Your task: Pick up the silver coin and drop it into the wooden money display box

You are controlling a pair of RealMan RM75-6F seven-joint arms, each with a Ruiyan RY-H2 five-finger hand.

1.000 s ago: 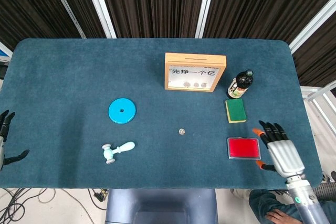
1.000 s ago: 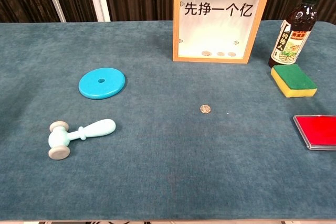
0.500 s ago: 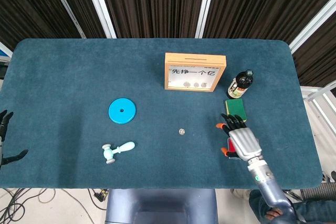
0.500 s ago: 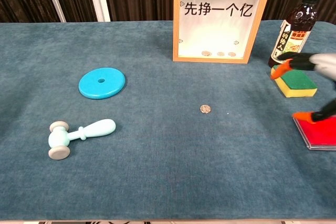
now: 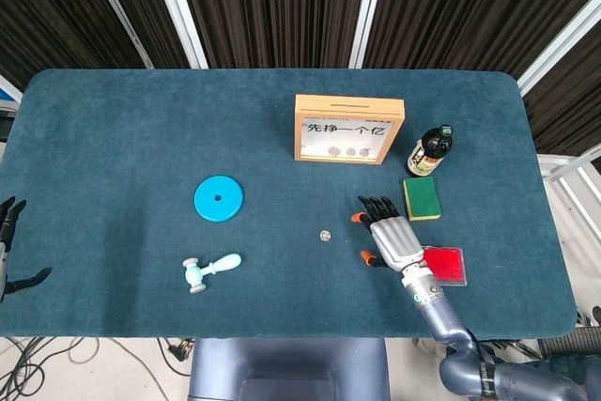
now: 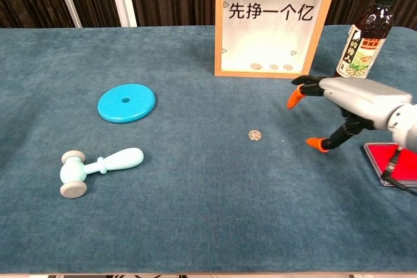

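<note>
The small silver coin [image 5: 325, 236] [image 6: 254, 135] lies flat on the blue cloth near the table's middle. The wooden money display box [image 5: 348, 129] [image 6: 275, 23] stands upright behind it, with a few coins resting at the bottom of its window. My right hand [image 5: 388, 238] [image 6: 348, 99] hovers just right of the coin, fingers spread with orange tips, holding nothing. My left hand [image 5: 9, 249] is at the far left table edge, fingers apart and empty; the chest view does not show it.
A dark bottle [image 5: 429, 151] [image 6: 363, 37] stands right of the box. A green-yellow sponge [image 5: 423, 198] and a red case [image 5: 444, 263] [image 6: 397, 164] lie by my right hand. A blue disc [image 5: 218, 199] [image 6: 126, 102] and a pale toy hammer [image 5: 210, 270] [image 6: 98, 168] sit left.
My right hand has swept leftward from the table's right edge, past the red case and sponge, to just right of the coin. The left hand and the coin have not moved.
</note>
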